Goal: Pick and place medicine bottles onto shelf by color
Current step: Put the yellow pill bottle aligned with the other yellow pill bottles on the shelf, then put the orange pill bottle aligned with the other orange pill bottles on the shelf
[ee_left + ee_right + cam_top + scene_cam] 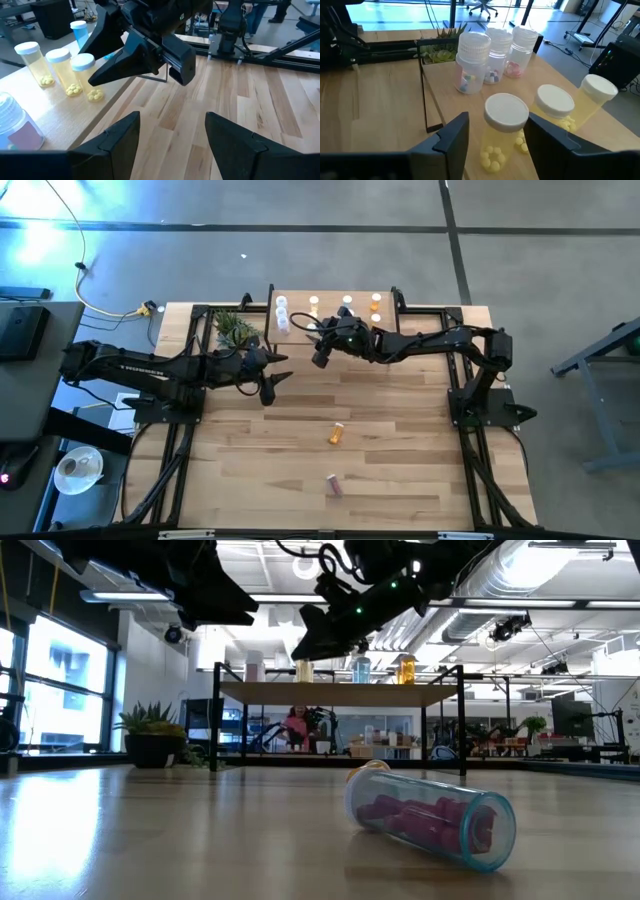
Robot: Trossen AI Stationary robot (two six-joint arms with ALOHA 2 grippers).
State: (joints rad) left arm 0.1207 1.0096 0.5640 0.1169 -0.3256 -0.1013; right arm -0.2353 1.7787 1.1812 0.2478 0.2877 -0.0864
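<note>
Right wrist view: right gripper (495,137) over shelf (445,100), fingers parted around yellow bottle (502,127), apparently released upright beside two yellow bottles, grouping by color. Clear bottles (490,57) further along. Left gripper (272,380) open, empty, beside shelf. Orange bottle (337,433), purple bottle (333,484) lie on table (400,470), unsorted.

Two matte-black jointed arms with angular wedge fingers (235,145) and thin black cables.

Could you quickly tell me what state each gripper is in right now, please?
Left gripper: open, empty, above the table beside the shelf.
Right gripper: open around a yellow bottle standing on the shelf, not gripping it.
</note>
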